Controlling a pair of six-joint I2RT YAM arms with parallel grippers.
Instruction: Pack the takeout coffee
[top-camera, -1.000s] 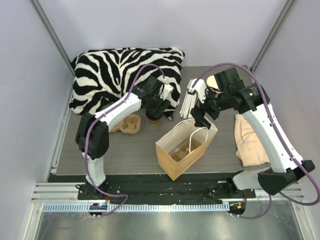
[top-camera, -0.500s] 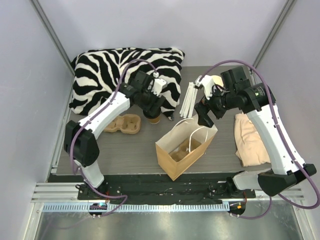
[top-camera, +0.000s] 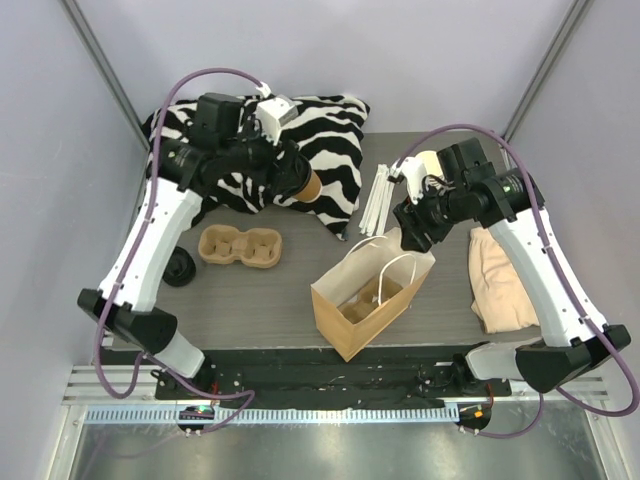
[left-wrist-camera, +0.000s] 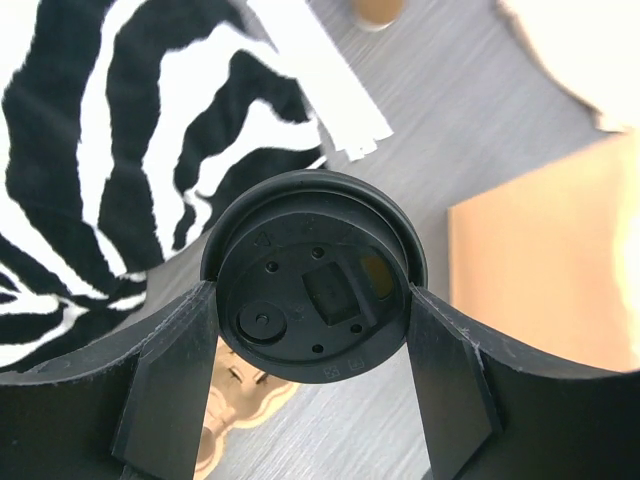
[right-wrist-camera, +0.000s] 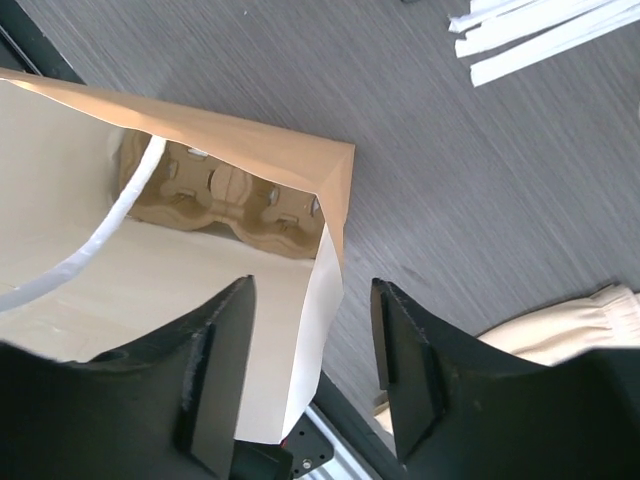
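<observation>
The takeout coffee (top-camera: 306, 187), a tan paper cup with a black lid (left-wrist-camera: 315, 300), is held off the table in front of the zebra cushion. My left gripper (top-camera: 288, 180) is shut on it, with the fingers (left-wrist-camera: 170, 385) pressing both sides of the lid. The open brown paper bag (top-camera: 368, 295) stands front centre and has a cup carrier (right-wrist-camera: 215, 195) at its bottom. My right gripper (top-camera: 410, 228) is open. In the right wrist view the gripper (right-wrist-camera: 312, 345) straddles the bag's far corner edge (right-wrist-camera: 330, 235), and I cannot tell whether it touches.
A second cardboard cup carrier (top-camera: 240, 246) lies left of the bag, and a loose black lid (top-camera: 178, 268) lies further left. White paper sticks (top-camera: 375, 198) lie behind the bag. A zebra cushion (top-camera: 210, 130) is at the back left. A beige cloth (top-camera: 500, 280) is at the right.
My left arm has lifted the coffee from beside the carrier and swung it up and back toward the cushion. My right gripper has stayed at the bag's far edge.
</observation>
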